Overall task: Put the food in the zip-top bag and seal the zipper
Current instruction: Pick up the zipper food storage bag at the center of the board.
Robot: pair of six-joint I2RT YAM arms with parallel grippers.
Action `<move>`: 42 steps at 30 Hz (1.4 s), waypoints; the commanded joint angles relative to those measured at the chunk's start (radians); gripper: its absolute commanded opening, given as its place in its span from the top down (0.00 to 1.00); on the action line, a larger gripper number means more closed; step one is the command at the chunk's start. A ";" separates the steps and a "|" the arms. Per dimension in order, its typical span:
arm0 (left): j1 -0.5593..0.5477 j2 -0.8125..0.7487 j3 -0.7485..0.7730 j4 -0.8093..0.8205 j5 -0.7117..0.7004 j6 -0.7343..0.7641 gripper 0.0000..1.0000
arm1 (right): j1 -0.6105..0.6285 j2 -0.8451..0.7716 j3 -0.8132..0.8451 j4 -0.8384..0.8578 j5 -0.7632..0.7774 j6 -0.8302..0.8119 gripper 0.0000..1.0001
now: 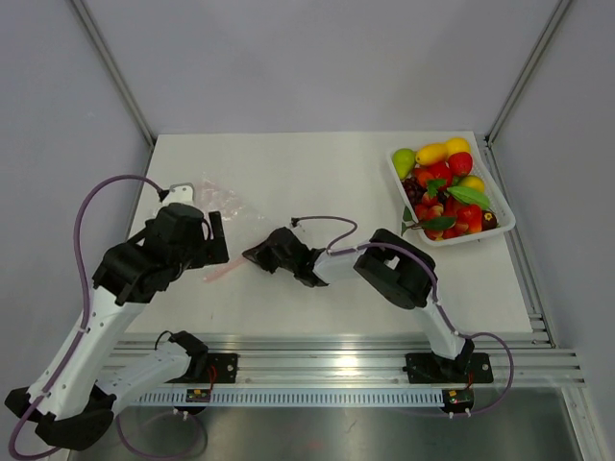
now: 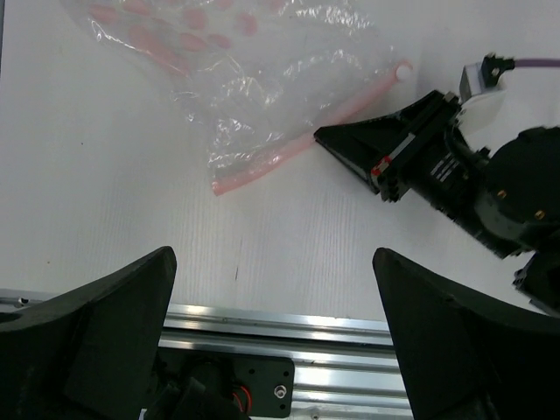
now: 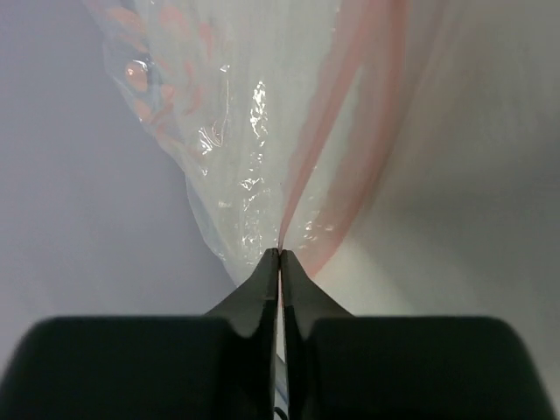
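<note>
The zip-top bag (image 1: 227, 198) lies flat and clear at the table's left, partly hidden under my left arm; it also shows in the left wrist view (image 2: 254, 79). Its pink zipper (image 2: 297, 144) runs diagonally. My right gripper (image 3: 279, 254) is shut on one layer of the zipper (image 3: 302, 179) at the bag's mouth, low over the table (image 1: 252, 255). My left gripper (image 2: 273, 262) is open and empty, above the table near the front edge, short of the bag. The food (image 1: 444, 184) is heaped in the white tray (image 1: 506, 227) at the far right.
The aluminium rail (image 1: 336, 351) runs along the near table edge. Grey walls and frame posts (image 1: 115, 72) enclose the back and sides. The right arm's body (image 2: 490, 184) lies just right of the left gripper.
</note>
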 commanded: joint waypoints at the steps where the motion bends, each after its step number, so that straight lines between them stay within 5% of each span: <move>1: 0.004 -0.026 -0.033 0.051 0.040 0.058 0.01 | -0.087 -0.024 0.026 0.012 -0.016 -0.065 1.00; 12: 0.001 0.103 -0.214 0.192 0.185 0.156 0.03 | -0.211 -0.226 -0.105 -0.100 -0.166 -0.316 1.00; 30: -0.248 0.295 -0.187 0.368 0.072 0.216 0.06 | -0.216 -0.535 -0.171 -0.348 -0.264 -0.366 1.00; 42: -0.265 0.339 -0.124 0.444 0.060 0.213 0.25 | -0.211 -0.627 -0.194 -0.419 -0.283 -0.395 1.00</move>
